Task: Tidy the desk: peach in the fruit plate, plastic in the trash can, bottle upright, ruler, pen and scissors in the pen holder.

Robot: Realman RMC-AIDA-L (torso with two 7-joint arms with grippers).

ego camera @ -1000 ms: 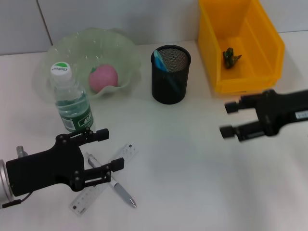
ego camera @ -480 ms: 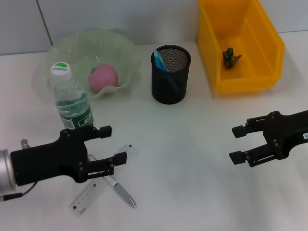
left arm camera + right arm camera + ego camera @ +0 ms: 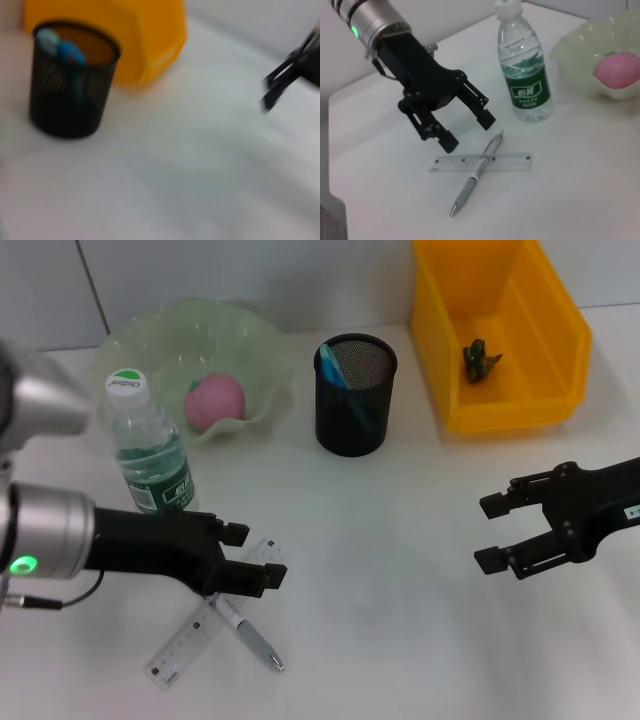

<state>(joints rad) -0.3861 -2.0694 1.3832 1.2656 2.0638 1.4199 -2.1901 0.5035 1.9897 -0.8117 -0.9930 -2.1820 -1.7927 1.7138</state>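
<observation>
Black fingers of the left hand (image 3: 250, 555) stand open and empty just above the crossed pen (image 3: 245, 628) and ruler (image 3: 205, 623) near the bench's front-left corner. Both lie flat, long axes crossing diagonally. I'd lower squarely across the pen's barrel, clear of the bottle (image 3: 148, 450) behind. The right hand (image 3: 492, 532) hangs open and empty toward the right edge.
</observation>
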